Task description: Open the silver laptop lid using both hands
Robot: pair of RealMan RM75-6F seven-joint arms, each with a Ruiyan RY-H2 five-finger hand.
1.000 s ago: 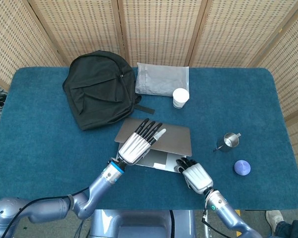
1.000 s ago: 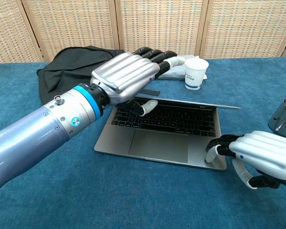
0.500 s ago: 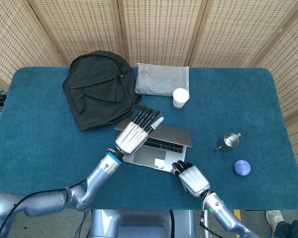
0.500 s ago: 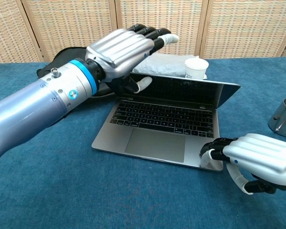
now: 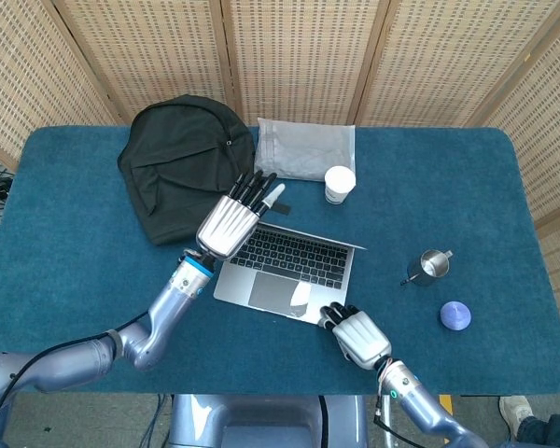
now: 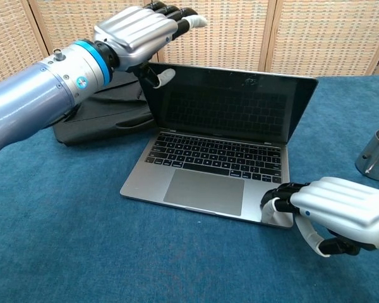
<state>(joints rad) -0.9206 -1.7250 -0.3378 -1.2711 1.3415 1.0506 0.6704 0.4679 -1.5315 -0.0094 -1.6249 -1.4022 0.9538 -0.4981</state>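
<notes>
The silver laptop (image 5: 285, 268) lies open at mid-table, its lid (image 6: 227, 104) raised almost upright and the dark screen facing me. My left hand (image 6: 136, 28) is at the lid's top left corner. Its thumb (image 6: 162, 76) touches the screen side and its fingers (image 5: 255, 189) stretch straight out above the top edge. My right hand (image 6: 338, 208) is curled over the base's front right corner, fingertips (image 6: 279, 190) pressing on the palm rest. In the head view that right hand (image 5: 357, 336) sits at the laptop's near right corner.
A black backpack (image 5: 182, 163) lies behind and left of the laptop, close to the left hand. A grey pouch (image 5: 305, 149) and a paper cup (image 5: 339, 184) are behind the lid. A metal cup (image 5: 429, 266) and a blue round thing (image 5: 455, 315) stand to the right.
The lid has swung from nearly flat to almost upright, with my left hand rising and moving back with its corner. The right hand has stayed on the base's front right corner.
</notes>
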